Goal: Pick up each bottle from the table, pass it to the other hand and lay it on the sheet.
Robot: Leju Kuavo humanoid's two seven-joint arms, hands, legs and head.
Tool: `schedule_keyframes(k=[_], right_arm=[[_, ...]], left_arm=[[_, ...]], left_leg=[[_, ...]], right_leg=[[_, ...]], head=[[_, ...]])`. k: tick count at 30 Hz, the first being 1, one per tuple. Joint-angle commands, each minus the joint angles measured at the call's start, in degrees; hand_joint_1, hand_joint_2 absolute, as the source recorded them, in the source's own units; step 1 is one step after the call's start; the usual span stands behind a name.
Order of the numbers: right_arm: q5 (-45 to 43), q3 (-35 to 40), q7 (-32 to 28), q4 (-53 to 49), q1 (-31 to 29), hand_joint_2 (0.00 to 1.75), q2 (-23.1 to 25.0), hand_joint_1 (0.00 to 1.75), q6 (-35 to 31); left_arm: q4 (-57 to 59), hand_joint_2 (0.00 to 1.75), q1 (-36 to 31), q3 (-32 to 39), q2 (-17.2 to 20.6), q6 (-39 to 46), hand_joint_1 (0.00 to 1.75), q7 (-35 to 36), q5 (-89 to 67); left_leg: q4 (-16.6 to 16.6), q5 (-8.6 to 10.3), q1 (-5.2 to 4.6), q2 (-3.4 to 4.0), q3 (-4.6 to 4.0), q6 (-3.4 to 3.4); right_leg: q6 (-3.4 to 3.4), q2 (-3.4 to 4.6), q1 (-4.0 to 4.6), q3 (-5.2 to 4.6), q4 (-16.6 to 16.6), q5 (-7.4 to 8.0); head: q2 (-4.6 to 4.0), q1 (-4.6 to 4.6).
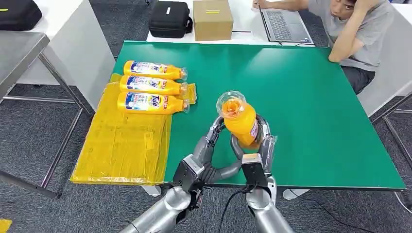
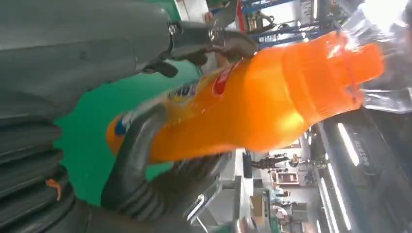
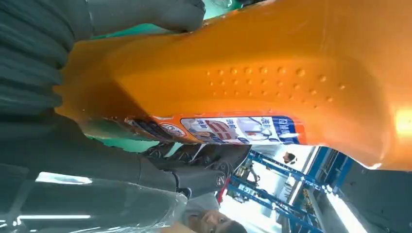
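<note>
An orange bottle (image 1: 241, 121) with a clear cap stands upright above the near middle of the green table (image 1: 311, 97), cap towards my head. My left hand (image 1: 210, 143) holds it from the left and my right hand (image 1: 257, 155) from the right, both around its lower body. The left wrist view has my right thumb wrapped on the bottle (image 2: 272, 102). In the right wrist view my right hand (image 3: 73, 160) closes round the bottle (image 3: 272, 73). Three orange bottles (image 1: 151, 85) lie side by side on the yellow sheet (image 1: 121, 145) at the left.
The sheet hangs over the table's left edge, with its near half bare. Beyond the far edge stand a black case (image 1: 169, 19), a cardboard box (image 1: 212, 19) and a laptop (image 1: 284, 24). A person (image 1: 359, 29) sits at the far right corner.
</note>
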Motion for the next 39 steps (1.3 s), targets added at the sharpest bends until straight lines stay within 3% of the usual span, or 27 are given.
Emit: schedule_keyframes(k=[1, 6, 15, 22, 28, 39], right_arm=[[0.3, 2.9, 0.0, 8.1, -5.4, 1.75, 1.3, 1.75, -0.4], [0.3, 2.9, 0.0, 8.1, -5.4, 1.75, 1.3, 1.75, -0.4], [9.1, 4.1, 0.0, 11.1, -8.1, 1.75, 5.4, 1.75, -0.4], [10.5, 6.7, 0.0, 9.6, -7.5, 1.75, 5.8, 1.75, -0.4], [11.2, 7.4, 0.0, 9.8, -7.5, 1.75, 5.6, 1.75, -0.4], [15.7, 8.4, 0.0, 7.8, -5.1, 1.75, 4.6, 1.75, -0.4]], left_arm=[[5.3, 1.75, -3.3, -5.3, 1.0, -0.1, 0.00, 0.2, 0.6], [5.3, 1.75, -3.3, -5.3, 1.0, -0.1, 0.00, 0.2, 0.6], [6.6, 1.75, -6.3, -4.5, -0.7, 3.6, 0.00, 0.6, 2.2], [7.5, 1.75, -8.0, -1.7, -0.9, 10.5, 0.00, 0.0, 3.1], [2.1, 1.75, -6.7, 1.7, 1.0, 18.6, 0.00, 0.0, 0.3], [-4.2, 1.75, -3.5, 4.2, 3.3, 22.5, 0.00, 0.0, -3.4]], left_leg=[[0.0, -0.12, 0.02, 0.17, 0.34, -0.12], [0.0, -0.05, 0.03, 0.10, 0.16, -0.07], [0.1, -0.16, 0.05, 0.19, 0.29, -0.14], [0.0, -0.04, 0.06, 0.08, 0.12, -0.09], [0.0, -0.10, 0.05, 0.13, 0.28, -0.12], [-0.1, -0.11, 0.05, 0.15, 0.33, -0.12]], right_leg=[[-0.10, 0.12, 0.03, 0.28, 0.0, -0.09], [-0.05, 0.07, 0.03, 0.12, 0.0, -0.02], [-0.12, 0.13, 0.06, 0.23, 0.1, -0.12], [-0.06, 0.05, 0.07, 0.11, 0.0, -0.04], [-0.10, 0.07, 0.05, 0.24, 0.0, -0.11], [-0.10, 0.10, 0.05, 0.28, 0.0, -0.10]], head=[[0.00, 0.02], [0.00, 0.00], [0.00, 0.00], [-0.02, 0.02], [0.00, 0.04], [0.00, 0.02]])
